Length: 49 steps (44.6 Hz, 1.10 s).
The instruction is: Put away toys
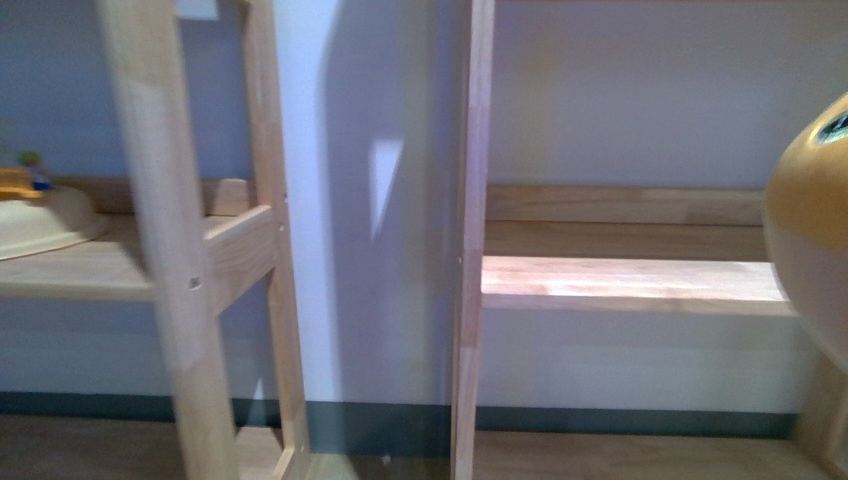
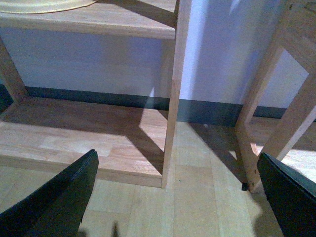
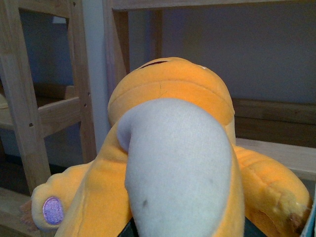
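Observation:
The orange-yellow plush animal fills the right wrist view, with its pale grey-white belly towards the camera and a purple paw pad low at one side. My right gripper is shut on it, and the plush hides almost all of its fingers. In the front view only a rounded orange part of the plush shows at the right edge, held up in front of the right shelf. My left gripper hangs open over the wooden floor, nothing between its black fingers.
Two wooden shelf units stand against a pale wall. The right one has a bare shelf board. The left one carries a cream domed object with a small coloured toy on it. Upright posts and a low shelf board stand close.

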Tool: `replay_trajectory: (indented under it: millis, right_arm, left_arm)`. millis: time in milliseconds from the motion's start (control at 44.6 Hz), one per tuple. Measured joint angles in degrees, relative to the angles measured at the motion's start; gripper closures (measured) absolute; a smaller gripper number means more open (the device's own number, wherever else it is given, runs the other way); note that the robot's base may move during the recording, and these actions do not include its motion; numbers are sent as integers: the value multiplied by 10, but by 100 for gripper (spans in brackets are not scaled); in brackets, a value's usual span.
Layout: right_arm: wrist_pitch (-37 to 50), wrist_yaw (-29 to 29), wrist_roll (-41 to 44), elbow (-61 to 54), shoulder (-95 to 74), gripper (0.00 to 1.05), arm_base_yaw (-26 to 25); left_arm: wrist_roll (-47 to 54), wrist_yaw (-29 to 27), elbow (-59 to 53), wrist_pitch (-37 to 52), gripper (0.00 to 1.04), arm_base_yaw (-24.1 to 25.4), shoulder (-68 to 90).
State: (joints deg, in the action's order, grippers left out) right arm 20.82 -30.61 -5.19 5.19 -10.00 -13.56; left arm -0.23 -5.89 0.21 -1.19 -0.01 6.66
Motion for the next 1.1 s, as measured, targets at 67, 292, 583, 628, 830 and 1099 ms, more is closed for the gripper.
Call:
replay_trajectory:
  millis: [67, 292, 583, 628, 830, 1099]
  right_arm:
    - [0, -1, 0, 0, 0, 95, 0]
    - [0, 1, 0, 0, -1, 95, 0]
    - [-133, 24, 33, 95, -45, 95, 5]
    - [-132, 34, 35, 118, -58, 95, 10]
    - [-103, 40, 30, 266, -135, 95, 31]
    - [-40, 34, -18, 431, -253, 95, 1]
  left_arm:
    - [0, 0, 0, 0, 6, 0, 2]
    - [0, 0, 0, 0, 6, 0, 3]
    - [0, 0, 0, 0, 6, 0, 5]
    - [0, 0, 0, 0, 6, 0, 5]
    - [0, 0, 0, 0, 6, 0, 5]
    - [0, 0, 0, 0, 6, 0, 5]
